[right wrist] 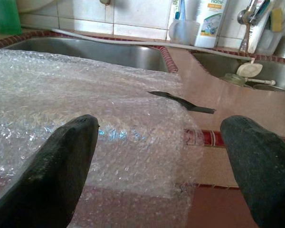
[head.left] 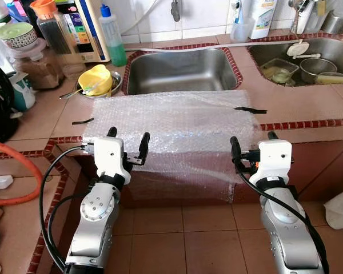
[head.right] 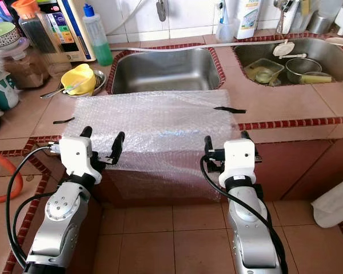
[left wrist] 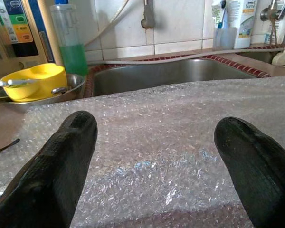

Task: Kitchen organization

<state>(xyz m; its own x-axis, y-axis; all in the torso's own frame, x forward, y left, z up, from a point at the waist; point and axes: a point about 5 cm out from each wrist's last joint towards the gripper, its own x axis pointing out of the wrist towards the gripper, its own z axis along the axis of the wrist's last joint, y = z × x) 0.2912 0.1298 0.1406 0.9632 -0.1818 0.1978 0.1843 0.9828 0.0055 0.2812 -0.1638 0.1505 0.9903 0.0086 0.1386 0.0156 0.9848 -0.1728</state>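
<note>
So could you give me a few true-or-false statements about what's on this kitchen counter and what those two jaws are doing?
1. The bubble wrap hangs over the counter's front edge. True.
2. The left gripper is clamped on the wrap. False: its jaws stand open, at the wrap's edge.
3. The yellow bowl sits inside the near sink. False: it is in a metal dish beside it.
4. The right gripper is open. True.
5. Black tape holds the wrap's corner. True.
</note>
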